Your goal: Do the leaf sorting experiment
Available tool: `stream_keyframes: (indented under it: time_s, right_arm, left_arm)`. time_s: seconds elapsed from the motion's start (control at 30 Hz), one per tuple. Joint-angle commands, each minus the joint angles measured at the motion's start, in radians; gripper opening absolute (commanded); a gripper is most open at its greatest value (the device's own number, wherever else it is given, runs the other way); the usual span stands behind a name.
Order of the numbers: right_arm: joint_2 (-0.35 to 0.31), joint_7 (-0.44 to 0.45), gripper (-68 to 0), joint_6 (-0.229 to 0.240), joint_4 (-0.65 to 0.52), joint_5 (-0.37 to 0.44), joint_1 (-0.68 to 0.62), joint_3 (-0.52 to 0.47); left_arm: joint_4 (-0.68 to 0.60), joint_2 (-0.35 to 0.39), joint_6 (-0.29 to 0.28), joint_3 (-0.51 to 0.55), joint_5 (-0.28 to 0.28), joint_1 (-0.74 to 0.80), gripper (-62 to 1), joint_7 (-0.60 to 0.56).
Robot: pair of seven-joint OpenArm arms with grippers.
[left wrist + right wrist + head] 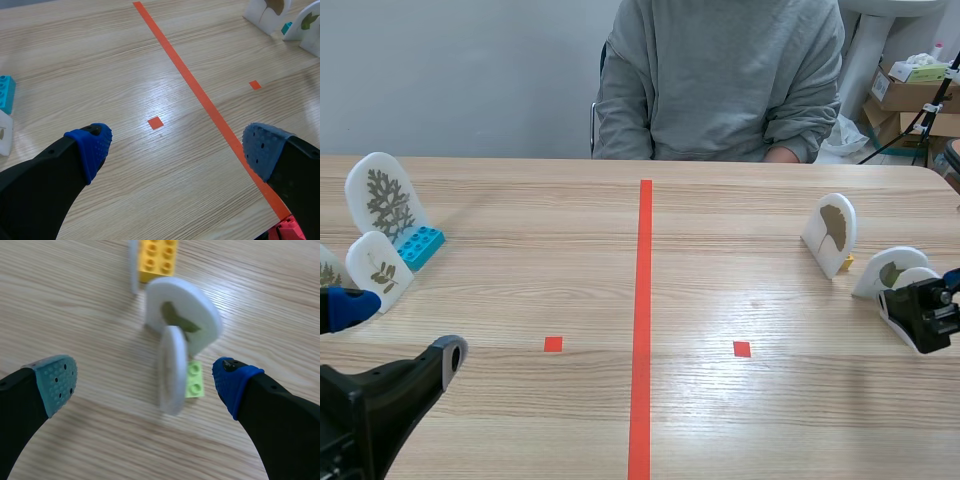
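Pale wooden table (720,290) fills the room's foreground, split by an orange-red tape line. A person in a grey sweatshirt (720,80) sits at its far side. The leaf specimens stand in two groups well apart. On the left side are a tall white arched plaque with a branching leaf (386,195) on a blue toy brick (420,245) and a smaller white plaque (378,268) beside it. On the right side is a white plaque with a fan-shaped leaf (833,232), with more plaques near the right arm.

I judge the sorting has barely begun, with the first pick being lined up. The right hand (145,382) is spread wide, holding nothing. It hovers over a thin white plaque on a light green brick (172,372), which is edge-on ahead of the gap between the fingers. Just behind it stands a round white plaque with an olive leaf (192,307); I cannot tell whether they touch. The left hand (180,145) is also spread and empty, over bare wood near the tape.

Next, the right hand would need to descend and pinch the plaque's flat faces without nudging its neighbour.
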State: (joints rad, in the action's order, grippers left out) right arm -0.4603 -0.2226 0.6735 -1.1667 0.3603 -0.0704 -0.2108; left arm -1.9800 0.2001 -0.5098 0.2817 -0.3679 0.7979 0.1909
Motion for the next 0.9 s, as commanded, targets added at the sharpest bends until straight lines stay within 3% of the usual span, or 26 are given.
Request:
stream_keyframes:
  time_s: [0.0,0.1,0.23,0.33,0.5,0.87]
  right_arm:
    - [-0.027,0.040,-12.4,0.026,-0.086,0.024,-0.064,-0.047]
    - [-0.027,0.098,-12.4,0.072,-0.195,0.051,-0.169,-0.077]
    - [-0.027,0.125,-12.4,0.072,-0.338,0.074,-0.290,-0.083]
    - [-0.026,0.133,-12.4,0.072,-0.447,0.105,-0.367,-0.083]
    - [-0.021,0.130,-12.4,0.072,-0.602,0.171,-0.463,-0.083]
    - [0.047,0.035,-12.4,0.072,-0.720,0.210,-0.529,-0.076]
  left_arm:
    - [-0.003,0.000,-0.002,-0.001,-0.013,-0.003,-5.0,-0.010]
    - [-0.003,0.000,-0.002,-0.001,-0.010,-0.003,-5.0,-0.013]
    - [-0.003,0.000,-0.002,-0.001,0.000,-0.005,-5.0,-0.015]
    - [-0.002,0.000,-0.002,-0.001,0.043,-0.019,-5.0,-0.014]
    - [-0.002,0.000,-0.002,-0.001,0.046,-0.035,-5.0,-0.018]
    - [-0.002,0.000,-0.002,-0.001,0.034,-0.040,-5.0,-0.021]
